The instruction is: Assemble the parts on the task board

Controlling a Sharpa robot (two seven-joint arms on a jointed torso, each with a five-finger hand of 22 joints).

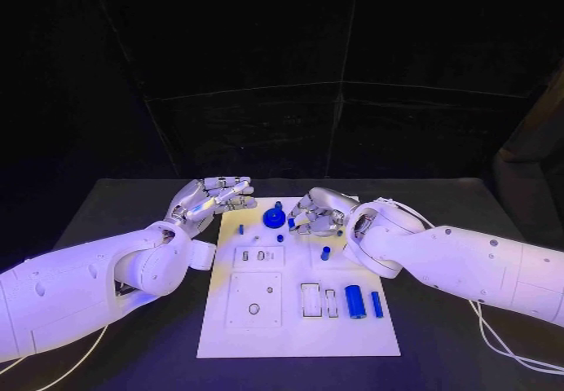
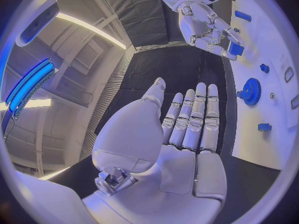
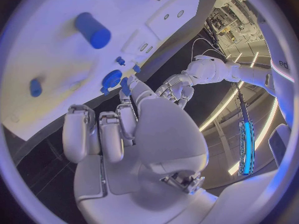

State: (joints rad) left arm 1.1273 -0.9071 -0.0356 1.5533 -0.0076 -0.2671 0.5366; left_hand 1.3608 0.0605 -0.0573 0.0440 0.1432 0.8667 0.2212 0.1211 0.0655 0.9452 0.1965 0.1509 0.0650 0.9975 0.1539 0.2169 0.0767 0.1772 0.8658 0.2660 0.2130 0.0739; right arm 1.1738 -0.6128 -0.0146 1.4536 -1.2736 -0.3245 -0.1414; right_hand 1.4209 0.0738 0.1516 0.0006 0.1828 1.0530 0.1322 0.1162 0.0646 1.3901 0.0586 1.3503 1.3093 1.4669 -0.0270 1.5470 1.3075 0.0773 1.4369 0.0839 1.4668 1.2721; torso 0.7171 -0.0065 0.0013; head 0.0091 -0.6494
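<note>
Near edge of board: two blue cylinders stand side by side on the white board (image 1: 235, 342), a thick cylinder (image 1: 355, 301) and just to its right a thin cylinder (image 1: 376, 304); to their left is a clear rectangular slot (image 1: 310, 299).
Board middle: a raised square plate with an oval hole (image 1: 254, 309), and above it a smaller plate with two slots (image 1: 254, 256). A small blue peg (image 1: 326, 253) sits to the right of it.
Board far end: a blue gear (image 1: 274, 217) stands near the far edge, with tiny blue pieces beside it, one (image 1: 241, 230) to its left.
Left hand (image 1: 214, 198): it hovers at the board's far left corner, fingers straight and together, palm bare, holding nothing.
Right hand (image 1: 315, 213): just right of the gear, fingers curled in on a small blue part (image 2: 236, 49), pinched at the fingertips.
In the way: the right hand covers part of the board's far right corner; the left forearm lies beside the board's left edge.
Tabletop (image 1: 129, 212): black, carrying the board in its middle; white cables trail off both arms.
</note>
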